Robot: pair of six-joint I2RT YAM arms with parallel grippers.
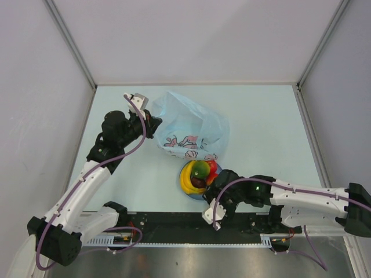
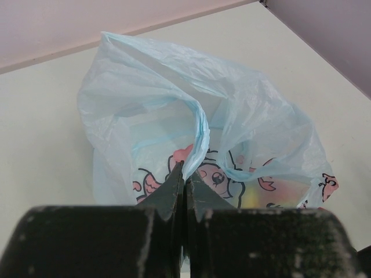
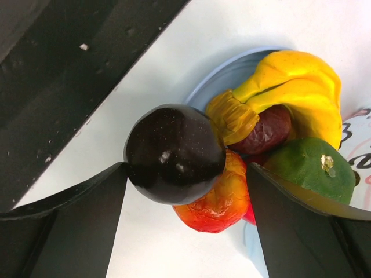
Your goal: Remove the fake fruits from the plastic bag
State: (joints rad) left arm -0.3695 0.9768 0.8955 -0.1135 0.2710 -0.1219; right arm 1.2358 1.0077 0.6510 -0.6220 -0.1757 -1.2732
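The light-blue plastic bag (image 1: 194,128) lies crumpled on the table, its cartoon print facing the front. My left gripper (image 1: 153,125) is shut on a fold of the bag's edge (image 2: 200,130) at its left side. The fake fruits are piled on a round blue plate (image 1: 186,192) just in front of the bag. The pile holds a yellow banana (image 3: 295,92), a green fruit (image 3: 313,168), an orange-red one (image 3: 217,200) and a dark red one (image 3: 268,130). My right gripper (image 3: 186,174) is open over the plate. A black round fruit (image 3: 174,153) sits between its fingers, touching the left one.
Grey walls close in the table at the back and both sides. The black base rail (image 1: 191,223) runs along the near edge, just in front of the plate. The right arm (image 1: 301,200) lies low along the front right.
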